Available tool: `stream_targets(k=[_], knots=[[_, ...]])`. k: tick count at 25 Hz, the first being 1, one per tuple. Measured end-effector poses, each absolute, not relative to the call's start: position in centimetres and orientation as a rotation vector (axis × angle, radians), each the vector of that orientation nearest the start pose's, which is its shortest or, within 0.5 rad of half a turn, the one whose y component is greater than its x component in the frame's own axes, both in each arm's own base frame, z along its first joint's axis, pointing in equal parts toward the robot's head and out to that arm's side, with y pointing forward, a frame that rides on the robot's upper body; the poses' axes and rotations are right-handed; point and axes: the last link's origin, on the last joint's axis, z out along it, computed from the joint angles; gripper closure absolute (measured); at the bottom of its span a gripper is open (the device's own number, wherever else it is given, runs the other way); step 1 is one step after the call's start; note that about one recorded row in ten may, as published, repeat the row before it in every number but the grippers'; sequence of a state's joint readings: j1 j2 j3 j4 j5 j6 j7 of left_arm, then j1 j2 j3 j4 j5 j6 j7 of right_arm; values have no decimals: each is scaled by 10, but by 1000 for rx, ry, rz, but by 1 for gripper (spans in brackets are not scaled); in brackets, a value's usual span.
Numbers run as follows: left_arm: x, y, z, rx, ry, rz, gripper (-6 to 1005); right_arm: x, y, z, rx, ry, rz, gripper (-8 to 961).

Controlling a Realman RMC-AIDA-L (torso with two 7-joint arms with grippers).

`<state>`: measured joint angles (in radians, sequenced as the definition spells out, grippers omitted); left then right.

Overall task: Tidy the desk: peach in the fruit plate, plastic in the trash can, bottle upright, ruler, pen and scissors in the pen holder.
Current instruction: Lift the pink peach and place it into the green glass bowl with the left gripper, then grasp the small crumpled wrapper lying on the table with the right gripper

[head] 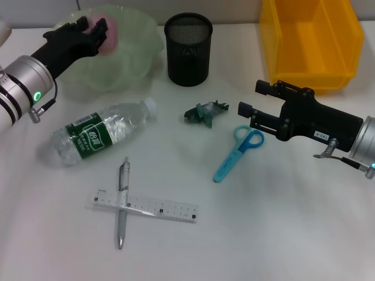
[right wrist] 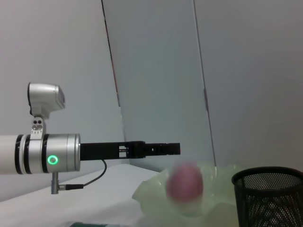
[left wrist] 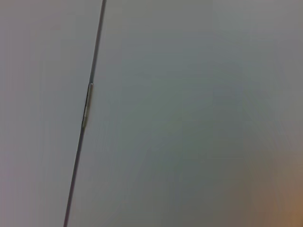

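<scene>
Left gripper [head: 101, 30], fingers spread, hovers above the fruit plate [head: 137, 58]; blurred peach [right wrist: 185, 182] beneath.

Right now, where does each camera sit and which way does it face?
Head: above, looking down on the desk; both arms show, left pincer over the fruit plate, right pincer open by the scissors.
Left wrist: faces a bare wall panel; no robot parts.
Right wrist: looks level across at the left arm; own pincer unseen.
Shared: head and right wrist both catch peach and pen holder.
</scene>
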<state>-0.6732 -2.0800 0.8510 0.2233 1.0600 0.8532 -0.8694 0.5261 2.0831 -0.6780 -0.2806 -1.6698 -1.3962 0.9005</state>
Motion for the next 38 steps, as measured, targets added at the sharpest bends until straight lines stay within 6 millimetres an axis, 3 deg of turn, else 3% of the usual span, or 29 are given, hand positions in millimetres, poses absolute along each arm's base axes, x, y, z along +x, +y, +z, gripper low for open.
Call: stream_targets(k=[8, 9, 11, 13, 17, 19, 22, 23, 28, 29, 30, 34, 38], knots=[[-271, 406, -14, -1928, -790, -891, 378, 274, 328, -35, -2414, 522, 912, 272], [-267, 396, -11, -1960, -765, -981, 342, 273, 331, -33, -2408, 547, 924, 272], [-267, 396, -11, -1960, -765, -981, 268, 272, 333, -31, -2402, 566, 932, 272], [-259, 371, -8, -2078, -689, -1110, 195, 271, 338, -26, -2387, 608, 945, 272], [-255, 353, -9, -2179, -641, -1153, 194, 264, 350, -12, -2387, 655, 953, 272], [-256, 328, -12, -2345, -586, -1144, 193, 259, 356, -6, -2414, 662, 945, 273], [-258, 322, -12, -2389, -579, -1135, 192, 241, 369, 1, -2551, 666, 851, 273], [-262, 306, -14, -2522, -565, -1108, 192, 241, 369, 1, -2551, 666, 851, 273], [-264, 299, -15, -2573, -557, -1094, 188, 217, 389, 4, -2733, 690, 589, 273], [-264, 299, -15, -2573, -557, -1094, 187, 208, 396, 2, -2783, 664, 457, 273], [-270, 288, -17, -2661, -552, -1049, 186, 208, 396, 2, -2783, 664, 457, 273], [-276, 285, -13, -2667, -571, -1027, 183, 188, 410, -11, -2856, 585, 197, 274], [-287, 280, -6, -2627, -605, -1015, 180, 180, 414, -25, -2868, 525, 76, 274]])
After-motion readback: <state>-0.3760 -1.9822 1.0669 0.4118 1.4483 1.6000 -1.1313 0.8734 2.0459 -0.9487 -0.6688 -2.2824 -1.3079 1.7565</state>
